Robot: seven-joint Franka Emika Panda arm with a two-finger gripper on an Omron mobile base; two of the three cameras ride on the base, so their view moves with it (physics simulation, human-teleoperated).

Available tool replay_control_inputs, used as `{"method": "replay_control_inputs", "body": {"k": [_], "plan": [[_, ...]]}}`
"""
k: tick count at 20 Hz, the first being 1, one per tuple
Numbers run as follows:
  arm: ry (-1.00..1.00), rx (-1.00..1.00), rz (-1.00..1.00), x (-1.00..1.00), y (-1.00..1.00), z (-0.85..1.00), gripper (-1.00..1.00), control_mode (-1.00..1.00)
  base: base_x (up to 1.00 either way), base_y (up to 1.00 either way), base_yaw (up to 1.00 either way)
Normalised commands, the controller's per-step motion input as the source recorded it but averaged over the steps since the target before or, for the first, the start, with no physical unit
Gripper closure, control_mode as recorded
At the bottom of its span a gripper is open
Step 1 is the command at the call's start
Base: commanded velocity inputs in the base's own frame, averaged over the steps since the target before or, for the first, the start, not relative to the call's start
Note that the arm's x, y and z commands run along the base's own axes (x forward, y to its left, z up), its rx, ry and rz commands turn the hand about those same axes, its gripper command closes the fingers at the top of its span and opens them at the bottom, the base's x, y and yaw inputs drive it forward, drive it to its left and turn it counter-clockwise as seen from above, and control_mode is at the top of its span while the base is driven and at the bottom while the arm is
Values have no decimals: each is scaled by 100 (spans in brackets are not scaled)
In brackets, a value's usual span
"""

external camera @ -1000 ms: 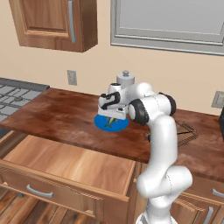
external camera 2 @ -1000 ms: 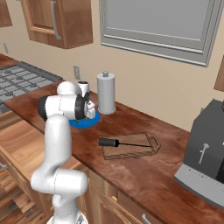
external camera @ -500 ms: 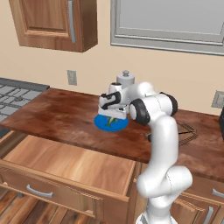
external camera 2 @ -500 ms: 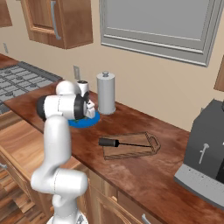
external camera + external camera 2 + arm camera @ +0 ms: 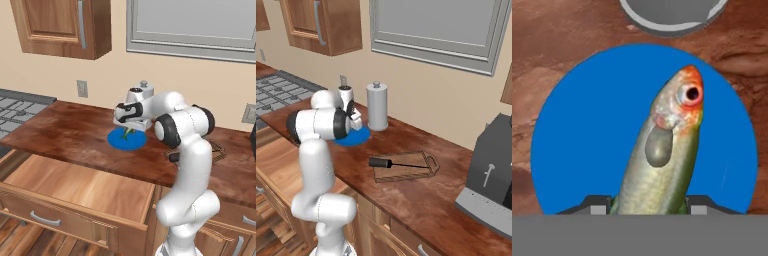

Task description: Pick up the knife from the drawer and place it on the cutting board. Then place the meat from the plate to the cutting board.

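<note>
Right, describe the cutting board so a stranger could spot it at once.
Start at the long brown countertop under the window. Between the blue plate and the dark coffee machine lies a small brown wooden cutting board. It alone carries a black-handled knife.

Gripper [image 5: 129, 131] over blue plate [image 5: 118, 141]; drawer [image 5: 75, 187] open.

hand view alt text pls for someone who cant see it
A small green-and-tan fish with an orange head is held just above a round blue plate, its tail end between the gripper's two dark fingertips. Reddish-brown wooden counter surrounds the plate, with a grey round base at the top edge.
</note>
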Motion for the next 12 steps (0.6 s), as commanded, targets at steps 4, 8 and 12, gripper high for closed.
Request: {"method": "replay_control_inputs", "body": {"k": [4, 8, 12], "plan": [[0, -1, -7, -22, -18, 62, 100, -100, 0, 0, 0], [4, 0, -16, -48, -60, 33, 100, -100, 0, 0, 0], [4, 0, -26, -70, -66, 22, 100, -100, 0, 0, 0]]}}
